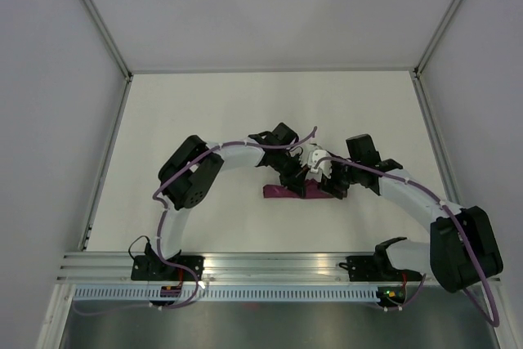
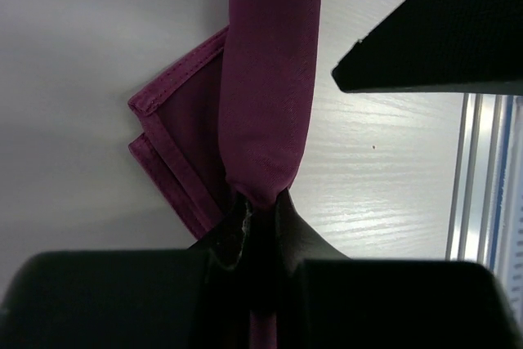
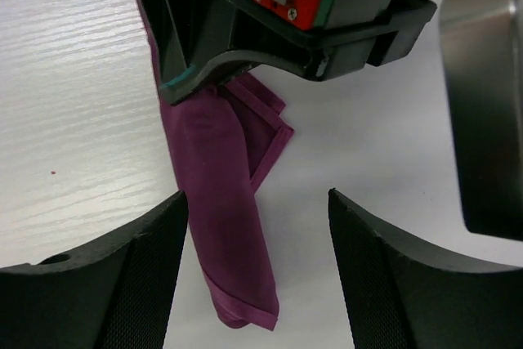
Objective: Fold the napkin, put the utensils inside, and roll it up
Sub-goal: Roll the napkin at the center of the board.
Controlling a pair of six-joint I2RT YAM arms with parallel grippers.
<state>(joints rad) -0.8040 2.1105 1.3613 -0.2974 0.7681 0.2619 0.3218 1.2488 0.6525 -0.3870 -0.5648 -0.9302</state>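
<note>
Left claw [image 2: 257, 202] sits clenched on the napkin [image 2: 265, 79], a snug plum roll lying mid-tabletop [image 1: 204, 120]; right claw [image 3: 255, 202] straddles it, spread wide and gripping nothing. I'd say the 2 hemmed flaps beside the roll want turning under evenly, with tension from both claws. Its long axis runs left to right, along the near edge; utensils can't be seen
</note>
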